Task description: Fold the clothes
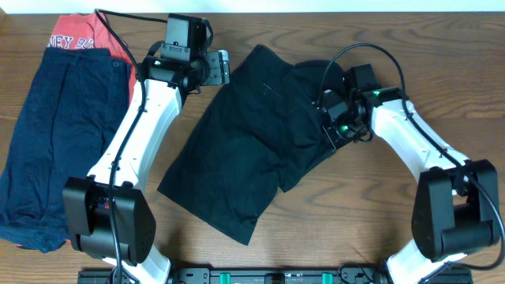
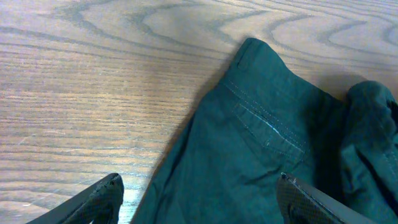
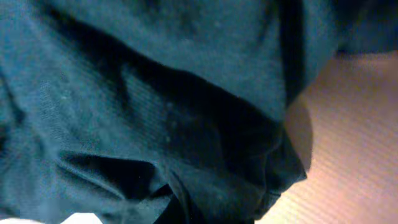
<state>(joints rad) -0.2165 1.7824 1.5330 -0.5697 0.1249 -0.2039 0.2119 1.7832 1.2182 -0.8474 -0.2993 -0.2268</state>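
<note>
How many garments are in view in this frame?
3. The black garment lies spread in the middle. The navy-blue shorts lie along the left side. The coral-red tee is at top left, partly under the shorts. More could be hidden beneath them.

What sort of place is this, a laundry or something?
Probably a robotics lab bench, not a laundry: a white left arm and right arm, both cabled, stand at a wooden table, with a black garment and navy shorts laid out.
</note>
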